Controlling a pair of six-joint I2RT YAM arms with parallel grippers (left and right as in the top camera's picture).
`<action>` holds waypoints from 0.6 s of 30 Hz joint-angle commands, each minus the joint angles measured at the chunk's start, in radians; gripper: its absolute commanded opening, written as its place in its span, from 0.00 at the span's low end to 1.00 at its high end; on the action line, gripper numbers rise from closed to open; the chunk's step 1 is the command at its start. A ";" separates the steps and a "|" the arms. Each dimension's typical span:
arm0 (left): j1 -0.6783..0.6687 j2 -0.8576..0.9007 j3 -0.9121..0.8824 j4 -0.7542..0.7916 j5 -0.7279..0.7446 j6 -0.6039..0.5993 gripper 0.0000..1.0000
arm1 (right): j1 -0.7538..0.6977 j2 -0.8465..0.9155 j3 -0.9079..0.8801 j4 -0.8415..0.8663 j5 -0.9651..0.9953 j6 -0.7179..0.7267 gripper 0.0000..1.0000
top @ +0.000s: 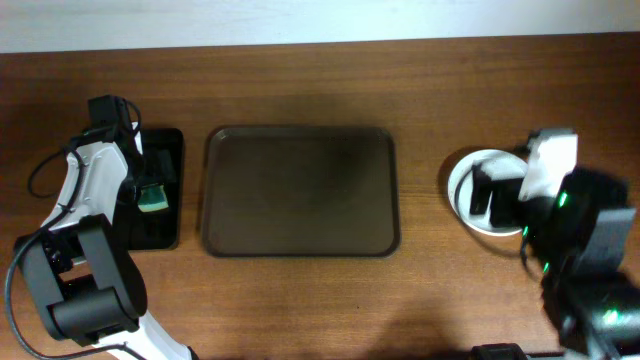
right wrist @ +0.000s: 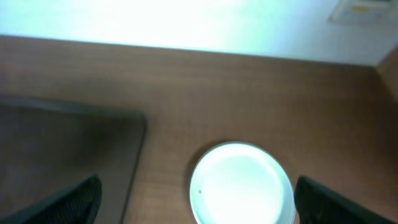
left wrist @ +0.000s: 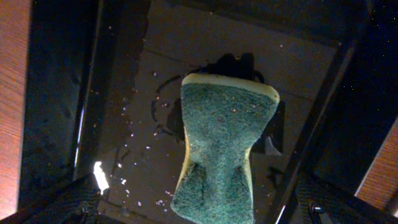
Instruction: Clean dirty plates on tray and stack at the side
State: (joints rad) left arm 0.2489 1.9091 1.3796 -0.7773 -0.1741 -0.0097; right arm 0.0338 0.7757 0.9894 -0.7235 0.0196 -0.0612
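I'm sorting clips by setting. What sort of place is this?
Probably a robot test bench staging dishwashing, not a real kitchen: a wooden table by a plain wall, a brown tray, a sponge on a small black tray, white plates at the side.

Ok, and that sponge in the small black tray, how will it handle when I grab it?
The sponge probably squashes easily: yellow foam under a green scouring face, narrowed at its waist. Being foam, it is likely light and will not roll. Specks glinting on the black tray around it may be water, so it might drip.
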 commanded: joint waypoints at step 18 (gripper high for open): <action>0.006 -0.006 -0.006 0.002 -0.006 0.006 0.99 | 0.005 -0.773 -0.895 0.553 -0.158 -0.040 0.98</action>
State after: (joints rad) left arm 0.2493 1.9091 1.3781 -0.7757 -0.1734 -0.0097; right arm 0.0338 0.0414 0.1471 -0.2211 -0.1112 -0.0906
